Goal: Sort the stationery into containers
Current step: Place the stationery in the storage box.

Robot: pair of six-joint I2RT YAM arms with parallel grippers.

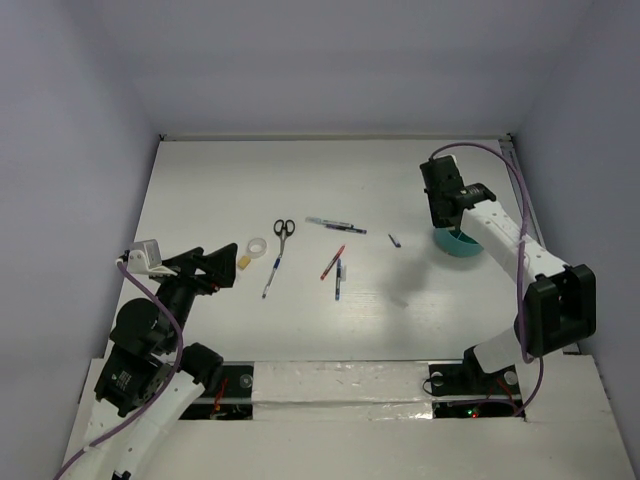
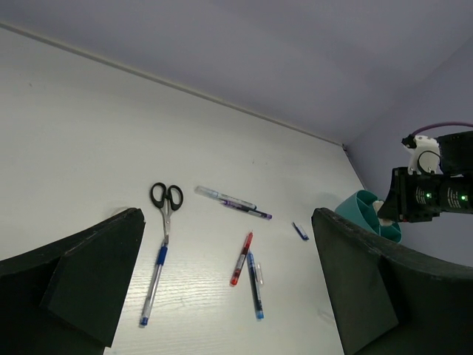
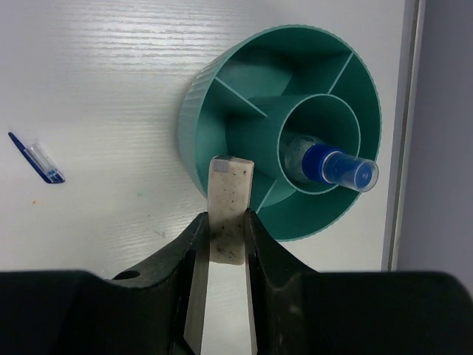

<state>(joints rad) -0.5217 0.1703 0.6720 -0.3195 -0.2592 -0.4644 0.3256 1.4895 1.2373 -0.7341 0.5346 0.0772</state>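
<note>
White eraser (image 3: 229,188) pinched upright in right gripper (image 3: 225,222), teal tub (image 3: 196,118) just beyond

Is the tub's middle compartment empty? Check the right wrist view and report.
No: a blue-capped item stands inside the central ring of the teal tub.
</note>
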